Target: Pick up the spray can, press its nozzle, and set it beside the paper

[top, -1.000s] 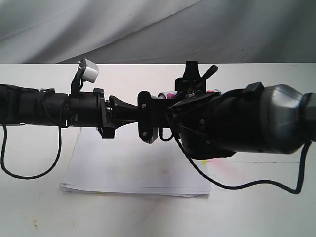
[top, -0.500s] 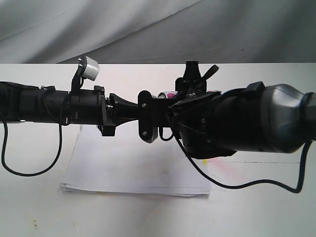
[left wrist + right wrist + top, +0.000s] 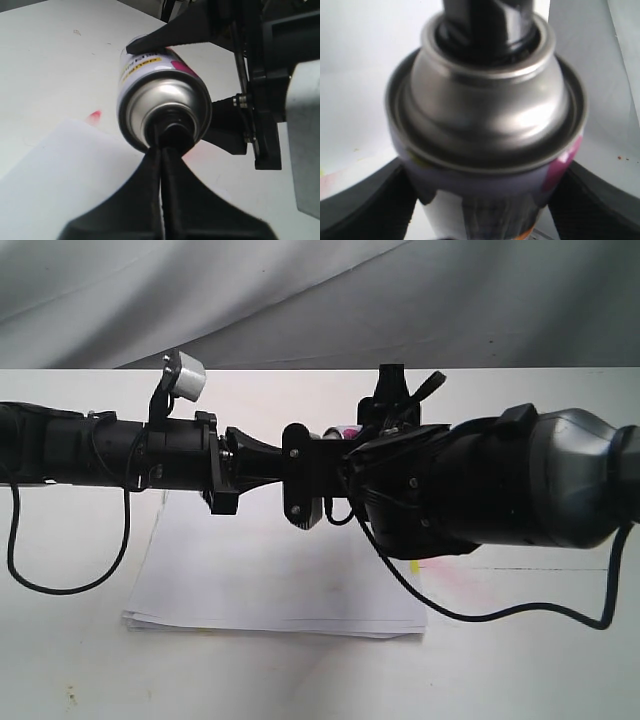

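The spray can (image 3: 345, 430) is held level above the table, mostly hidden behind the arms in the exterior view. My right gripper (image 3: 482, 205) is shut on its body, one finger (image 3: 360, 200) on each side of the label. Seen from the left wrist, the can (image 3: 150, 70) shows its silver domed top end-on. My left gripper (image 3: 161, 145) is shut, and its joined fingertips touch the black nozzle (image 3: 172, 131). In the exterior view the left gripper (image 3: 283, 452) meets the right gripper (image 3: 312, 465) over the far edge of the paper (image 3: 270, 580), a white stack lying flat below.
A faint pink stain (image 3: 450, 575) marks the white table (image 3: 520, 670) just right of the paper; the same stain (image 3: 94, 116) shows in the left wrist view. Black cables hang from both arms. A grey cloth backdrop (image 3: 300, 300) rises behind the table.
My left arm has slid a little to the right, bringing its shut fingertips closer against the can's nozzle. The right arm and the can have stayed put.
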You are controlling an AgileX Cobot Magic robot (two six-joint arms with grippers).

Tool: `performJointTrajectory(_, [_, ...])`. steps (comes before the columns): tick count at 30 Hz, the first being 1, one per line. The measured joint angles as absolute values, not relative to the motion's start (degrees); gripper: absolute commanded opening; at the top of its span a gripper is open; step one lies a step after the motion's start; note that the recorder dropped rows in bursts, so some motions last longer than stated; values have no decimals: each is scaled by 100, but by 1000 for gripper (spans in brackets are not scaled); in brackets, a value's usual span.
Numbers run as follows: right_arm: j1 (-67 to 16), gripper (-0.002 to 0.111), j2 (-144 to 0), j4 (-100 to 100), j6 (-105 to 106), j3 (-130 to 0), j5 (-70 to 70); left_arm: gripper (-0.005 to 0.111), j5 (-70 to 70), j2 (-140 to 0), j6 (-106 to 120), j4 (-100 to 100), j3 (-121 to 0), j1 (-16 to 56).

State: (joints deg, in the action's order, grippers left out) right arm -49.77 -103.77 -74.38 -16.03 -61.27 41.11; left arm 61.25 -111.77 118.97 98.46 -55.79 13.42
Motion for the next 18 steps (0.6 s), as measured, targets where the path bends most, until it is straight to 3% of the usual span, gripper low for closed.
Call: performJointTrajectory(18, [-4972,0,-10377,-7411,-1512,-6127,4100,0,6076,-11177,11888,9836,-5590,1342])
